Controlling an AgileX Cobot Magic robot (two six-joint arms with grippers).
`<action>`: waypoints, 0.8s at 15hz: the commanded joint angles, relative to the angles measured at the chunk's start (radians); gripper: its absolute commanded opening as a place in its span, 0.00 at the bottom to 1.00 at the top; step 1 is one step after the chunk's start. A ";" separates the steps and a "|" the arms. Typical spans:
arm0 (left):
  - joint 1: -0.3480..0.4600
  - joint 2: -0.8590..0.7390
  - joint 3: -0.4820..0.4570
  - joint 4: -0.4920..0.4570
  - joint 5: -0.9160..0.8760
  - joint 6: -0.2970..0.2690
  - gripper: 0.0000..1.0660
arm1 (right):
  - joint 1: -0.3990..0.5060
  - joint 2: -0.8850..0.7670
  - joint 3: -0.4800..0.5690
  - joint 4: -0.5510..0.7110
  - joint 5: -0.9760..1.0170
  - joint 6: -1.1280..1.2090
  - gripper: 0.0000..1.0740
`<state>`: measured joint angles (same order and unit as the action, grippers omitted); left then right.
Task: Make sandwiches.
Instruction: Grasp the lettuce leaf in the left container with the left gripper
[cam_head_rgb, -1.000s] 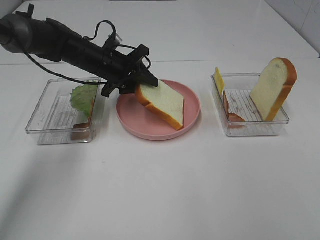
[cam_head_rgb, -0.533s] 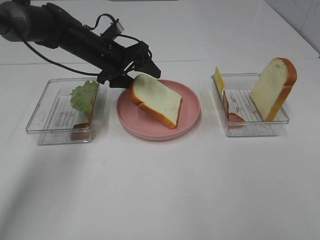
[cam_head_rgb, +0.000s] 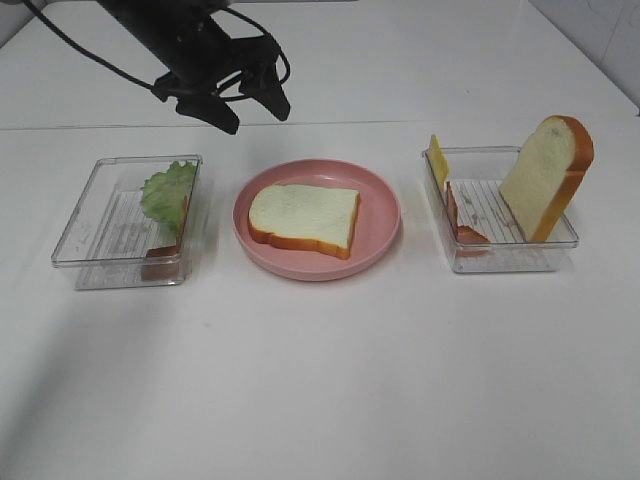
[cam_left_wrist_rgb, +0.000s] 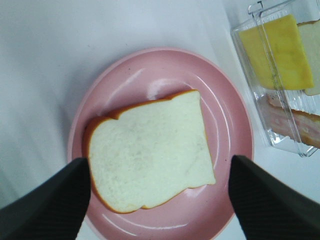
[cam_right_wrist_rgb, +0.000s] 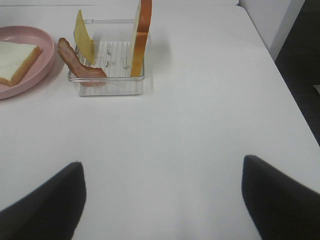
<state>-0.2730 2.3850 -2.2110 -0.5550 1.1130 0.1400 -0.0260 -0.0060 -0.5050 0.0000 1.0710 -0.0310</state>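
A: Where's the bread?

B: One bread slice (cam_head_rgb: 303, 217) lies flat on the pink plate (cam_head_rgb: 380, 205), mid-frame. The left jaws hang wide and empty at upper left. The right jaws are wide too, over bare tabletop (cam_right_wrist_rgb: 200, 125).

A: Next layer?

B: Probably the lettuce (cam_head_rgb: 168, 192), propped in the left tray (cam_head_rgb: 110, 230). It looks light and floppy, so pinch its upper edge gently.
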 joint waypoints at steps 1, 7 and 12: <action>-0.002 -0.010 -0.092 0.140 0.117 -0.113 0.69 | -0.008 -0.012 0.000 0.000 -0.013 -0.005 0.75; 0.061 -0.037 -0.142 0.315 0.176 -0.235 0.68 | -0.008 -0.012 0.000 0.000 -0.013 -0.005 0.75; 0.156 -0.178 0.113 0.310 0.176 -0.235 0.68 | -0.008 -0.012 0.000 0.000 -0.013 -0.005 0.75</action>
<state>-0.1180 2.2200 -2.1150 -0.2400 1.2110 -0.0910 -0.0260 -0.0060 -0.5050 0.0000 1.0710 -0.0310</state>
